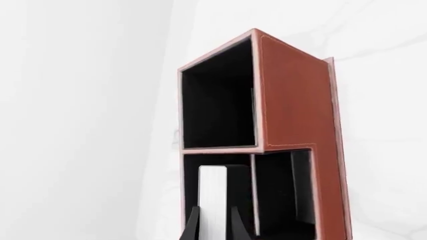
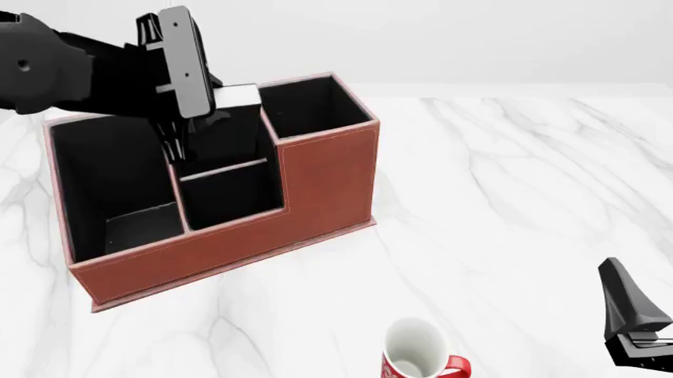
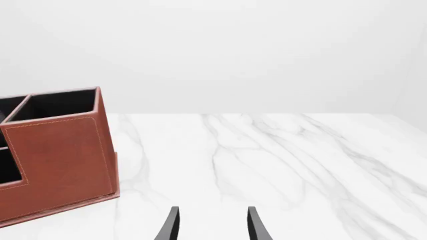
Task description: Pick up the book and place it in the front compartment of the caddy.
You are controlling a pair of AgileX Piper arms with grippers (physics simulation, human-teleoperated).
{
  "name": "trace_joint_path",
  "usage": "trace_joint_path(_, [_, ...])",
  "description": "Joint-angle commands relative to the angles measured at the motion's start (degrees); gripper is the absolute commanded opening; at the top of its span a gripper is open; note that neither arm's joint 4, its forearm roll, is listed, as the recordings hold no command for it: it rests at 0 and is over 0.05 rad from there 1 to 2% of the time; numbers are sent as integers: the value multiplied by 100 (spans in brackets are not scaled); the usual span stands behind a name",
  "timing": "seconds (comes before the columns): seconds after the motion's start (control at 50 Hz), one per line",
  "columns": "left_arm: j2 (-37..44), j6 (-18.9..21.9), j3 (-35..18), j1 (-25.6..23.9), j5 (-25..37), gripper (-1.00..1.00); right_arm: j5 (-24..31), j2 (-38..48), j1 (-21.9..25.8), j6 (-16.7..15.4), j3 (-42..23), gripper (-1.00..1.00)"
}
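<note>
**Book over caddy, left hand pinching it**

I see the white marble surface (image 2: 505, 181) carrying the caddy (image 2: 315, 185) on its left half. My left arm (image 2: 63, 67) reaches in over the caddy from the left. Left hand (image 1: 215, 225) is pinching the book (image 1: 213, 197), white page edges showing between the fingers (image 1: 192, 225), inside the mouth of the back middle compartment; I can't tell whether it touches the floor. Right hand (image 3: 210, 225) is spread, holding nothing, low over bare marble, well apart from the caddy. A white-and-red mug (image 2: 418, 354) stands near the front edge.
</note>
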Motion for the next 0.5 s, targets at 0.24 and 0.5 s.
trace_joint_path(0.24, [51,238,120,26,-451,-100,2,-12,-1,-3,4,100])
trace_joint_path(0.5, [161,361,243,135,-711,-100,2,-11,0,-3,4,100])
